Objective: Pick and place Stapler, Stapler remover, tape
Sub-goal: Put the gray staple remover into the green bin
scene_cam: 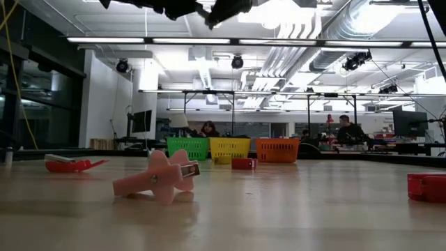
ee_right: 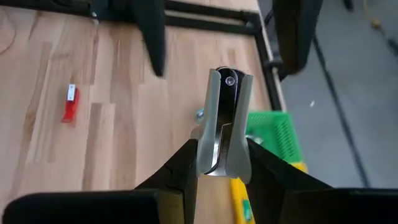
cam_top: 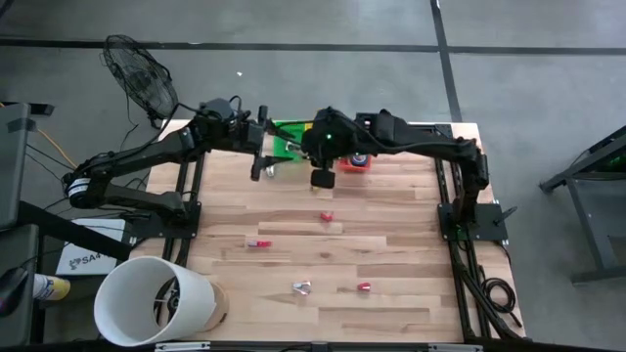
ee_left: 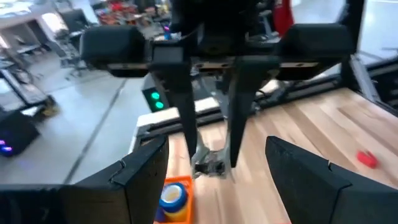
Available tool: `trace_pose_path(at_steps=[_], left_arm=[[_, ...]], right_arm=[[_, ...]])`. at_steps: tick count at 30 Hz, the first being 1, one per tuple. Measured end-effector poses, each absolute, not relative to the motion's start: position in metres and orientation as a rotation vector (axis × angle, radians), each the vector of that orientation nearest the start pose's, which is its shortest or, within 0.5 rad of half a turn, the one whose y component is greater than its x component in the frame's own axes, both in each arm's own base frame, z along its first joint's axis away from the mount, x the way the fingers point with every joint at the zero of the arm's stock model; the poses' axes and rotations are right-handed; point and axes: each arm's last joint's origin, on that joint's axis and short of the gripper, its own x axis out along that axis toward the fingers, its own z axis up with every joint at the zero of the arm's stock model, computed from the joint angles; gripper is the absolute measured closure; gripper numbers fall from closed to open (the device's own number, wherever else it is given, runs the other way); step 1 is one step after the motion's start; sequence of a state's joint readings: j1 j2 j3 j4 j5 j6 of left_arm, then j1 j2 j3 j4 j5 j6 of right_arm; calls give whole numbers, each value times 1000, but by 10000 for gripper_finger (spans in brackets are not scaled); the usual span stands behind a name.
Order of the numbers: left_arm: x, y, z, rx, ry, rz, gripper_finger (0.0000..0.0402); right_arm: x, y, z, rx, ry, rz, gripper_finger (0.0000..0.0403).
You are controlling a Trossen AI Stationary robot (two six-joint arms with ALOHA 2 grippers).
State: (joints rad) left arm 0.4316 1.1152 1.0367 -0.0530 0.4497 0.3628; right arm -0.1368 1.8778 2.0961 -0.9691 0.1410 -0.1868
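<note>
My right gripper [ee_right: 221,149] hangs above the table's far middle [cam_top: 323,178], shut on a silvery grey staple remover [ee_right: 225,106]. My left gripper [ee_left: 217,142] is open and faces it from the left, beside the green basket [cam_top: 286,143]. A blue tape roll [ee_left: 174,196] lies in the orange basket [cam_top: 357,163]. Red staplers [cam_top: 326,216] [cam_top: 258,242] [cam_top: 364,287] lie flat on the wood. A second, small remover [cam_top: 300,286] lies near the front; the low view shows it as pink [scene_cam: 160,178]. My right gripper pinches the staple remover between its two fingers, one on each flat side of the lower part [ee_right: 219,163]. The remover runs along the fingers, and its riveted end [ee_right: 231,81] sticks out beyond the tips. It is lifted clear of the table.
Green [scene_cam: 188,148], yellow [scene_cam: 230,148] and orange [scene_cam: 277,149] baskets stand in a row at the far edge. A white bucket [cam_top: 152,298] sits at the near left corner and a fan [cam_top: 142,73] beyond the far left. Open wood lies between the scattered staplers. People sit in the room behind.
</note>
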Motion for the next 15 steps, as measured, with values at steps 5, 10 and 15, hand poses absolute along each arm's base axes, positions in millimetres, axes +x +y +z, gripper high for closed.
trace_pose_path(at_steps=[5, 10, 15], left_arm=[[229, 93, 370, 311, 113, 27, 138], [229, 94, 373, 300, 84, 48, 138], [229, 94, 377, 299, 48, 54, 138]], right_arm=[[390, -60, 415, -274, 736, -168, 310], [390, -66, 419, -316, 702, -144, 310], [393, -72, 423, -337, 641, -122, 310]])
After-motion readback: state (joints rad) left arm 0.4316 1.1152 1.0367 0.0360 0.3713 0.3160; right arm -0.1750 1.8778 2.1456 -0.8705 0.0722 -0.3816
